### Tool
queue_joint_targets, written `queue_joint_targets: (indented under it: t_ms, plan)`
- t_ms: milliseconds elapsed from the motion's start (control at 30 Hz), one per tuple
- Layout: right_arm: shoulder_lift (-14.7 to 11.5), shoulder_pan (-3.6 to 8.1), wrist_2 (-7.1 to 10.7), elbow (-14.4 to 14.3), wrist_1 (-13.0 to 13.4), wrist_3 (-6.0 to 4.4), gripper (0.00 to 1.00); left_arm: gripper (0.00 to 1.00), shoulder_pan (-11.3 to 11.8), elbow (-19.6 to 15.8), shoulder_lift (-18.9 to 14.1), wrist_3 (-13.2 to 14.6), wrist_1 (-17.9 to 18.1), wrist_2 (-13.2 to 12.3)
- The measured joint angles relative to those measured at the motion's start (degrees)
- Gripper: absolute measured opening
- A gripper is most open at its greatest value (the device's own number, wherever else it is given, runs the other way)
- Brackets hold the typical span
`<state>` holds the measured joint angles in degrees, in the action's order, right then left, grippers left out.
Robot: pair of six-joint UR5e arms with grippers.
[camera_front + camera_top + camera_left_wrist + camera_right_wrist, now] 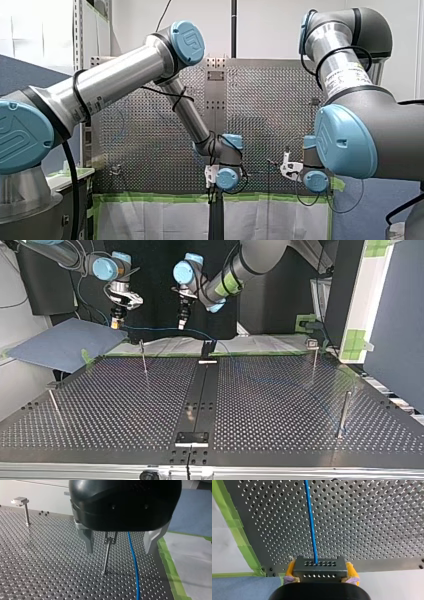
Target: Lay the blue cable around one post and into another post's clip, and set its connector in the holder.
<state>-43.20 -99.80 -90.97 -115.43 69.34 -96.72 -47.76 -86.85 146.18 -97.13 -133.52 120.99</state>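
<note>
The cable [312,530] looks thin, light and floppy; the rigid connector [319,567] is the handhold, and the right gripper [320,573] clamps it. The left gripper [120,550] has its fingers apart.

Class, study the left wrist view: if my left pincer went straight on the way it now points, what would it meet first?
Probably the clip-topped post, which stands between the left pincer's open fingers; the blue cable runs beside it. Depth is unclear.
</note>
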Motion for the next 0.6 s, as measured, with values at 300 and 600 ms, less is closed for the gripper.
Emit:
queue_joint_targets:
  t_ms: [300,600]
  plan:
    - [0.05,-0.08,-0.08,0.04,-0.5,0.11,0.0,0.99,1.81,0.42,1.8,-1.48,0.87,-1.91]
    - [0.0,-0.14,-0.09,0.02,-0.52,0.11,0.0,0.99,3.77,1.38,2.1,-2.65,0.92,-4.19]
